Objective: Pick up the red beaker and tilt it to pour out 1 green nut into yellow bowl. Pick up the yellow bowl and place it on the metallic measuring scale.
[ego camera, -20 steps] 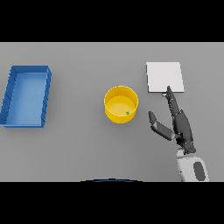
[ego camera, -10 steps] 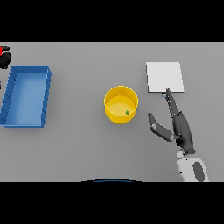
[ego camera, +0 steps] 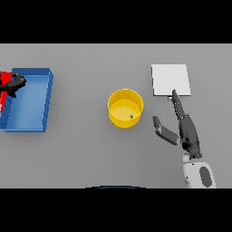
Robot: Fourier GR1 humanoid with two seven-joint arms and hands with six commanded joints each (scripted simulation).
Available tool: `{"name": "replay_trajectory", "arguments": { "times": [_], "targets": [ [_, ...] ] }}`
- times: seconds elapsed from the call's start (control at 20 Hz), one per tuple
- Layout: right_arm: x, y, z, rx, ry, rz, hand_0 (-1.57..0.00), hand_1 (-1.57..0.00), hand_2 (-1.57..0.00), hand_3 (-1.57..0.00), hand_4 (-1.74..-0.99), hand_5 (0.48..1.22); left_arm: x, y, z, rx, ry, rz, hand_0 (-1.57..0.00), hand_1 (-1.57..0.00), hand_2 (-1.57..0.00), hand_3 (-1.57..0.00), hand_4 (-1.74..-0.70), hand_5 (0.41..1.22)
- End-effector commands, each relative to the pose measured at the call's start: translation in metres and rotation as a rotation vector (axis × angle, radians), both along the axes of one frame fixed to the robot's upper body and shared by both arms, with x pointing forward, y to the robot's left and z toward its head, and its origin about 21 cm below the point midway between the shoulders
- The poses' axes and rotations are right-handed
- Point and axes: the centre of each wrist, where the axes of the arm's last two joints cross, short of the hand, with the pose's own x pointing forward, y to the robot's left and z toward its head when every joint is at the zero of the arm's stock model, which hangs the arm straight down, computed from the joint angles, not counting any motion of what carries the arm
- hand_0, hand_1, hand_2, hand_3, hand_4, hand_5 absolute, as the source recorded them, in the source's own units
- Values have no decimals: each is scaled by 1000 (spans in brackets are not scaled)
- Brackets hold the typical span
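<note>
A yellow bowl (ego camera: 125, 107) stands in the middle of the table with one small green nut (ego camera: 132, 116) inside it. The flat metallic scale (ego camera: 170, 79) lies to its upper right. My right hand (ego camera: 186, 130) rests open to the right of the bowl, straight fingers pointing at the scale's near edge, thumb spread toward the bowl, not touching it. At the far left edge my left hand (ego camera: 15, 83) is curled round the red beaker (ego camera: 3, 90), over the blue tray's left side. Most of the beaker is cut off by the frame.
A blue rectangular tray (ego camera: 44, 100) sits at the left of the grey table. The gap between bowl and scale is narrow and empty.
My left hand has come into view from the left, carrying the red beaker over the blue tray. The right hand has stayed in place by the scale.
</note>
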Motion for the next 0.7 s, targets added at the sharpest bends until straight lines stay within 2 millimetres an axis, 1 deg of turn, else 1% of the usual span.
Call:
{"name": "replay_trajectory", "arguments": {
  "times": [0.0, 0.05, 0.1, 0.15, 0.2, 0.25, 0.3, 0.4, 0.5, 0.55, 0.6, 0.65],
  "targets": [
    [0, -1, -1, -1, 9, 0, 1, 1, 1, 1, -1159, 669, -4, 0, -1, 13, 11, -60, -1495, -1380, -1311, -1098, -1155, 740],
    [2, 1, -1, 1, 14, 1, 1, 1, 1, 1, -1161, 669, -6, -1, 2, -16, 11, -128, -1253, -1104, -1049, -884, -1031, 714],
    [-1, -3, -3, -1, 8, 2, 1, 1, 1, 1, -1162, 671, -8, 2, 2, -26, 35, -152, -1003, -883, -839, -707, -933, 697],
    [0, -3, -1, 7, 9, 6, 1, 1, 1, 1, -1156, 673, -10, 3, 4, -43, 42, -172, -802, -706, -671, -565, -870, 682],
    [0, -4, 2, 5, 0, 3, 1, 1, 1, 1, -1151, 677, -9, 3, 6, -39, 55, -179, -641, -565, -536, -452, -823, 667],
    [-2, -5, 1, 0, -3, 11, 1, 1, 1, 1, -1147, 680, -11, 5, 5, 7, 80, -192, -513, -452, -429, -361, -785, 656],
    [-3, -2, 0, 9, -3, 16, 1, 1, 1, 1, -1145, 685, -9, 3, 4, 30, 93, -199, -410, -361, -343, -289, -762, 651],
    [-3, 1, 0, 2, 2, 14, 1, 1, 1, 1, -1156, 690, -7, 4, -4, 51, 90, -192, -262, -231, -219, -185, -741, 648],
    [-2, 1, 0, -6, 8, 8, 1, 1, 1, 1, -1164, 688, -4, 4, -6, 61, 73, -186, -167, -147, -140, -118, -724, 647],
    [-2, 0, 1, -9, 9, 6, 1, 1, 1, 1, -1173, 688, -2, -1, -7, 66, 62, -182, -134, -118, -112, -94, -715, 647],
    [-3, -1, 1, -7, 5, 8, 1, 1, 1, 1, -1176, 688, -1, -1, -7, 77, 55, -176, -107, -94, -89, -75, -708, 647],
    [0, -1, 1, -19, 27, -8, 1, 1, 1, 1, -1178, 679, 1, 0, -6, 82, 39, -169, -85, -75, -71, -60, -705, 653]
  ]
}}
